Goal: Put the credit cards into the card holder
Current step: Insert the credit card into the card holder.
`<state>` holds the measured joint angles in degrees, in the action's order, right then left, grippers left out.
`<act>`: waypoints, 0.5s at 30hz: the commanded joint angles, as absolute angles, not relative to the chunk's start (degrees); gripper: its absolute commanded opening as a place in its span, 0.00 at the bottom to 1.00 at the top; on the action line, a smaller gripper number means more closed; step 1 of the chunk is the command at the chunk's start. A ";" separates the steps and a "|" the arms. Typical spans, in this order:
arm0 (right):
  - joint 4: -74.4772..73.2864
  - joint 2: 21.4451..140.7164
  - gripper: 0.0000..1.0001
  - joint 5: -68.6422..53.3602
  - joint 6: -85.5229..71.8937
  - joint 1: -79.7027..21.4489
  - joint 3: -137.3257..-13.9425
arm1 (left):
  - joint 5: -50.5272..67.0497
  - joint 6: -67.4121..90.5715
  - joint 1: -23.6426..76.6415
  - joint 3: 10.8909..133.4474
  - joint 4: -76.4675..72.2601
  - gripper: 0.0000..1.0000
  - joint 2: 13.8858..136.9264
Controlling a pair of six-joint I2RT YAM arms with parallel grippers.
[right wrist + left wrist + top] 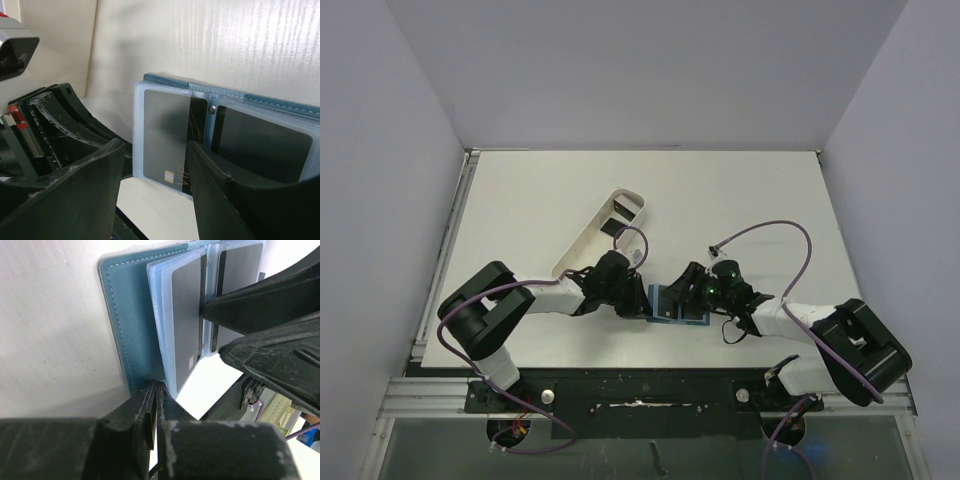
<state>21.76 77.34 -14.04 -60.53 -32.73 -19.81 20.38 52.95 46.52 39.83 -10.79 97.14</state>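
- The left gripper (154,390) has its fingers clamped on the teal cover edge of the card holder (120,315).
- The right gripper (156,160) has its fingers apart over the open pockets, and one tip seems to touch the spine.
- The holder lies open on the table (740,200) between the arms, with a grey card (186,320) and a dark card (240,270) in its clear pockets.

A: Overhead, the card holder (661,302) is mostly buried under the left gripper (644,299) and right gripper (690,293); cards too small to tell!
B: Left wrist: holder clipped by the top edge, right-hand card (242,265) half behind a right finger (250,305).
A: Right wrist: holder runs off the right edge.
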 commanded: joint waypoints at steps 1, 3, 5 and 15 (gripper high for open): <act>21.48 72.94 0.52 -13.93 -60.44 -33.17 -19.51 | 19.19 52.69 47.13 40.08 -12.71 0.02 96.89; 20.35 71.81 0.51 -13.75 -60.15 -33.14 -19.63 | 19.07 52.57 47.17 40.11 -12.58 0.02 96.85; 17.92 70.91 0.51 -13.17 -59.37 -33.12 -20.20 | 19.10 52.69 47.17 40.14 -12.50 0.02 96.73; 7.04 67.28 0.55 -6.33 -55.60 -33.22 -23.38 | 15.59 52.75 47.11 40.13 -9.67 0.09 92.38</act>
